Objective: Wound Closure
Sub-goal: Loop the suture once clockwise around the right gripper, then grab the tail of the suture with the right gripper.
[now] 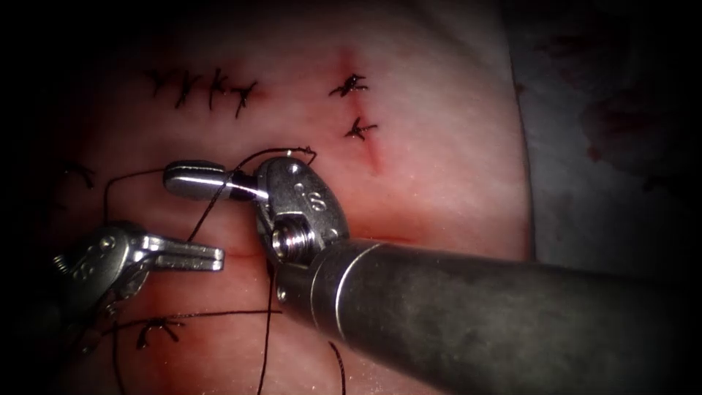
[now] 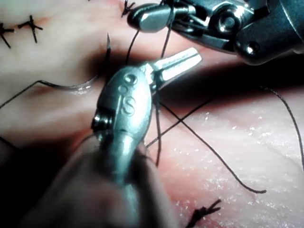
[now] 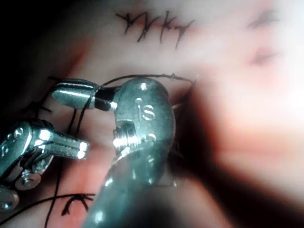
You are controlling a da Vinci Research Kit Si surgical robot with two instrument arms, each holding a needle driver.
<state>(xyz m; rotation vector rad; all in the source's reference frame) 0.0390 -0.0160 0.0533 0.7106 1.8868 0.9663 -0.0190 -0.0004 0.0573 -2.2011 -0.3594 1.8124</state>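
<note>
Tissue (image 1: 439,190): pale pink pork belly under both tools; its right edge borders a grey cloth (image 1: 607,146) stained with dark red patches.
Right tool (image 1: 194,181): the thick shaft comes in from the tissue's lower right edge and its wrist sits over the middle of the tissue. The jaws point left and are pressed together, with thread (image 1: 212,205) draped across their base. In the left wrist view the thread crosses just behind this tool's (image 2: 149,16) tip; I cannot tell whether it is pinched or only wrapped around.
Left tool (image 1: 190,254): near the tissue's left edge, below the right tool's jaws, apart from them. Its jaws point right and look pressed together; the left wrist view shows this tool (image 2: 178,61) with thread running beside the jaws; a grip on it cannot be confirmed.
Cut (image 1: 245,254): a reddish horizontal line at the left tool's tip, reaching under the right wrist.
Needle (image 2: 90,78): seen in the left wrist view, lying curved on the tissue beside the left tool's wrist, held by neither tool, point upright; whether it enters the tissue I cannot tell.
Thread: dark loops trail toward the tissue's lower edge.
Finished stitches (image 1: 208,89): a row toward the far left edge, two knots (image 1: 355,106) at a short red cut further right, one knot (image 1: 157,330) near the lower left.
</note>
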